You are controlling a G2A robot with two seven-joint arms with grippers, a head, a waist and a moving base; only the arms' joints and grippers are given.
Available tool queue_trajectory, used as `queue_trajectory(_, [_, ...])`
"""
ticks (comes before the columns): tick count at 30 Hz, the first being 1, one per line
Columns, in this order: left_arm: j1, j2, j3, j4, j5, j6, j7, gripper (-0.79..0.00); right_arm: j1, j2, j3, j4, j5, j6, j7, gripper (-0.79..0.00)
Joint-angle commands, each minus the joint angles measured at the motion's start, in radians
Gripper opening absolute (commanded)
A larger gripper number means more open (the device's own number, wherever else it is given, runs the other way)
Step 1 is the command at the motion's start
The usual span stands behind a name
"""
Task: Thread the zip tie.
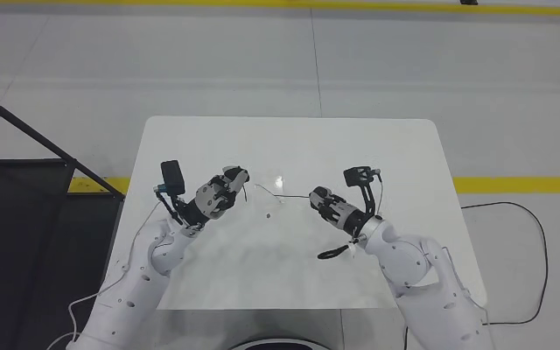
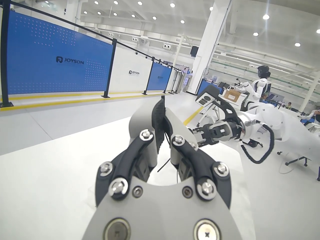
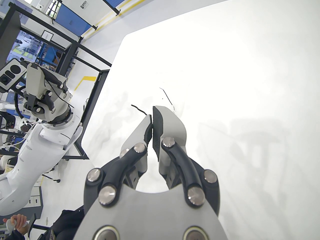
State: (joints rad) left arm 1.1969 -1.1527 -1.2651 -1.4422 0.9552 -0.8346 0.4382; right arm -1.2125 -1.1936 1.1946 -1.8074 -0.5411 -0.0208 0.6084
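White table, left gripper above its middle clamped on a thin black zip tie, right gripper also above its middle, pinching a separate thin black tie

From the top camera I look straight down on the tabletop from above both arms. The right wrist camera sits close behind the right claw, tilted down at the tabletop. The left wrist camera, close behind the left claw, faces nearly level toward the right claw. All share the tabletop's middle.
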Motion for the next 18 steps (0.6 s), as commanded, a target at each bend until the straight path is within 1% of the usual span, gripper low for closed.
queue_trajectory(1, [0.0, 0.0, 0.0, 0.0, 0.0, 0.0, 0.0, -0.785, 0.0, 0.0, 0.0, 0.0, 0.0, 0.0, 0.0, -0.785])
queue_trajectory(3, [0.002, 0.0, 0.0, -0.005, 0.004, 0.014, -0.006, -0.785, 0.0, 0.0, 0.0, 0.0, 0.0, 0.0, 0.0, -0.785])
queue_trajectory(4, [0.005, -0.002, 0.002, -0.014, 0.02, 0.043, -0.008, -0.785, -0.004, 0.0, 0.0, -0.002, -0.002, -0.004, -0.004, -0.785])
queue_trajectory(6, [0.011, -0.006, 0.012, -0.017, 0.074, 0.101, 0.02, -0.785, -0.021, 0.003, 0.011, -0.016, -0.014, -0.018, -0.014, -0.785])
queue_trajectory(8, [0.007, -0.01, 0.028, 0.002, 0.121, 0.117, 0.067, -0.785, -0.054, 0.007, 0.033, -0.042, -0.011, -0.027, -0.027, -0.785])
queue_trajectory(11, [-0.013, -0.013, 0.048, 0.049, 0.211, 0.079, 0.155, -0.785, -0.116, 0.016, 0.081, -0.087, 0.017, -0.065, -0.033, -0.785])
queue_trajectory(15, [-0.044, -0.013, 0.074, 0.123, 0.336, 0.02, 0.28, -0.785, -0.203, 0.03, 0.159, -0.15, 0.086, -0.145, -0.002, -0.785])
queue_trajectory(18, [-0.072, -0.016, 0.098, 0.176, 0.39, -0.006, 0.358, -0.785, -0.259, 0.037, 0.207, -0.193, 0.161, -0.179, 0.029, -0.785])
